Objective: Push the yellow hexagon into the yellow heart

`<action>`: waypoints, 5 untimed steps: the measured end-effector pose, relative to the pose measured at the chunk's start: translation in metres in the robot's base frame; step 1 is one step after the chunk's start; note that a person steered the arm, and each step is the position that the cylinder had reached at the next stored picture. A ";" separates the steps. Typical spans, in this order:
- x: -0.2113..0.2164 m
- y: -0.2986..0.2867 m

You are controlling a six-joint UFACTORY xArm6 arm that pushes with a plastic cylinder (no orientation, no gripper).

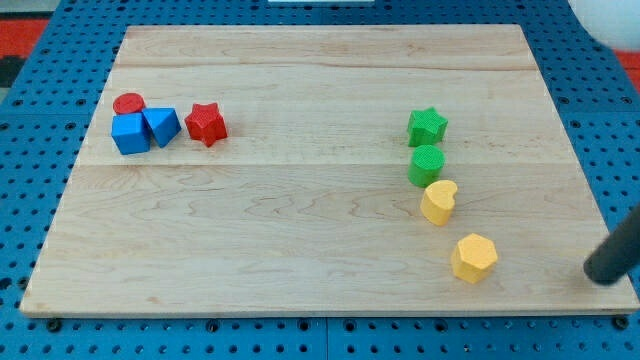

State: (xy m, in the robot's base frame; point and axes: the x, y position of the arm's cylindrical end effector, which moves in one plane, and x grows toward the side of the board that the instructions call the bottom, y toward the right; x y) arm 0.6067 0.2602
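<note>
The yellow hexagon [474,258] lies near the board's bottom right. The yellow heart [438,202] lies just above and left of it, a small gap between them. My tip [600,276] is at the view's right edge, well to the right of the hexagon and slightly lower, touching no block. The rod rises from it toward the upper right.
A green cylinder [426,165] sits right above the heart, a green star [427,127] above that. At the upper left stand a red star [206,124], a blue triangular block [161,126], a blue cube [130,133] and a red cylinder [129,103]. The wooden board [300,230] lies on a blue pegboard.
</note>
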 end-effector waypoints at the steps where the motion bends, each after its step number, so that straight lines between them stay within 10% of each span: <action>1: 0.008 -0.020; 5: -0.009 -0.113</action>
State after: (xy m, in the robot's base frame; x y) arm 0.5981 0.1474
